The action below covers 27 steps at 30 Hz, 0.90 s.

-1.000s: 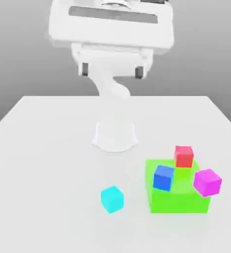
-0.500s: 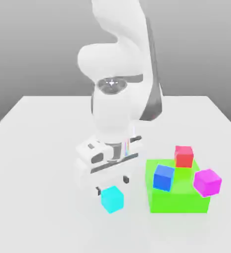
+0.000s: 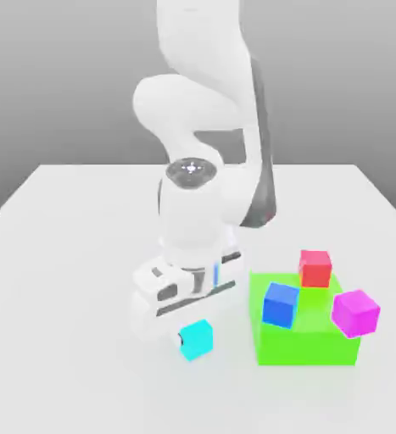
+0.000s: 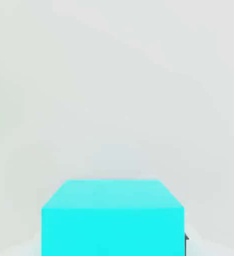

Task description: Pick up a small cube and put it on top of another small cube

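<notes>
The small cyan cube (image 3: 198,340) rests on the white table, to the exterior view's left of the green block. My gripper (image 3: 195,341) has come down over it and is shut on the cube, with a dark fingertip (image 3: 181,342) showing at its side. The hand view has the cyan cube (image 4: 112,217) close up, with a sliver of a dark finger (image 4: 186,238) against one side. The small red cube (image 3: 315,268) sits at the far edge of the green block, well clear of my hand.
A large green block (image 3: 307,343) stands at the exterior view's right with a darker blue cube (image 3: 280,304) on it and a tilted magenta cube (image 3: 355,312) at its right edge. The arm's white body rises behind the cyan cube. White table (image 3: 65,339) spreads to the left.
The arm swung down from high above to the cyan cube. In the last half second the hand sank lower and the fingers went from open to shut on the cube.
</notes>
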Tool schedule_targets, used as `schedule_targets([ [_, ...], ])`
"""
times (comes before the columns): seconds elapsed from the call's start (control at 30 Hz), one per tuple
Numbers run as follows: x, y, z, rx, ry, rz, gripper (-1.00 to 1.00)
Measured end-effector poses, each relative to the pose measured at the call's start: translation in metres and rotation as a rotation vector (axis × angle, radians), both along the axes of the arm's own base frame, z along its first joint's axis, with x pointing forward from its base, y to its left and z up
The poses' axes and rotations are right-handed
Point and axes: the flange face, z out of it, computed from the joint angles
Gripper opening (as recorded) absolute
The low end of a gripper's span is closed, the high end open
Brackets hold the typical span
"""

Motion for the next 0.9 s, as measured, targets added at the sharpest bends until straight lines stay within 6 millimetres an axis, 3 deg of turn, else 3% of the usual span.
schedule_targets([
  [0.1, 0.0, -0.001, 0.022, -0.001, 0.0, -0.017, -1.0],
  [0.27, 0.017, -0.01, 0.023, 0.0, 0.003, -0.223, -1.0],
  [0.47, 0.038, 0.014, 0.036, 0.007, 0.007, -0.432, -1.0],
  [0.57, 0.043, 0.044, 0.054, 0.008, 0.01, -0.506, -1.0],
  [0.67, 0.037, 0.091, 0.078, 0.006, 0.011, -0.512, -1.0],
  [0.9, -0.024, 0.179, 0.13, -0.008, 0.006, -0.314, -1.0],
])
